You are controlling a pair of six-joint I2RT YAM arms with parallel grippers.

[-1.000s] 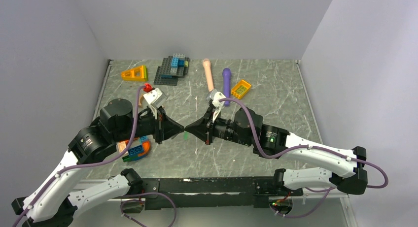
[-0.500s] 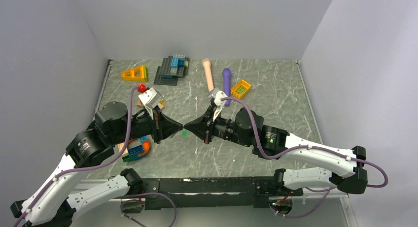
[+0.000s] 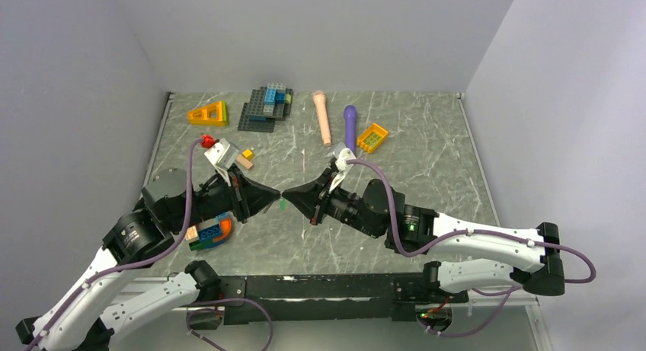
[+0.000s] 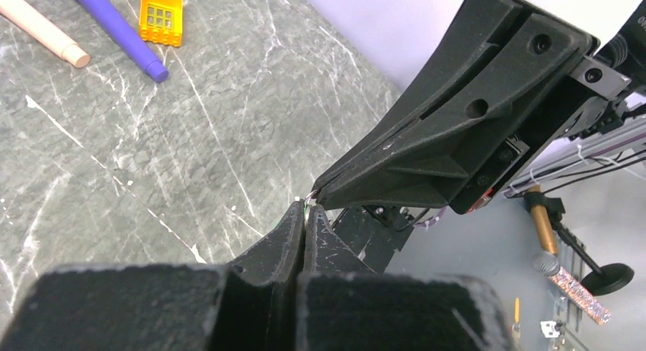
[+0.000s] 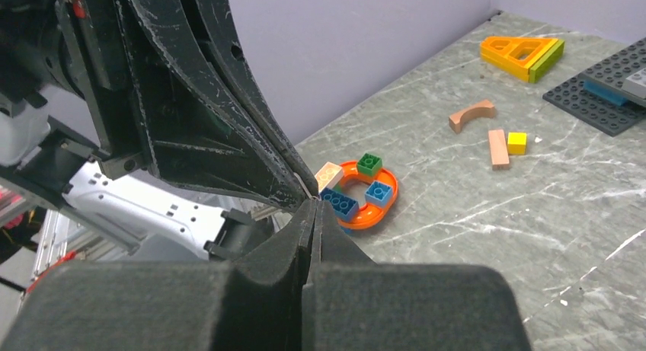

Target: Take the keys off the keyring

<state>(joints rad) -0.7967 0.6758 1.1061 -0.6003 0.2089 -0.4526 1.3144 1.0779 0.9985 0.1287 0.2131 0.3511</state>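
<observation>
Left gripper (image 3: 274, 197) and right gripper (image 3: 292, 196) are both pinched tight, nose to nose in the air to the right of the orange toy (image 3: 215, 229). A sliver of keyring (image 5: 305, 189) is caught between their tips, and a green bit (image 3: 283, 205), likely a key, dangles beneath. Light, stiff, slick wire, I reckon: hold the key's flat head, not the coil.

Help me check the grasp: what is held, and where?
Left gripper and right gripper, both shut, pinch a thin metal sliver, seemingly the keyring; which part cannot be told.
</observation>
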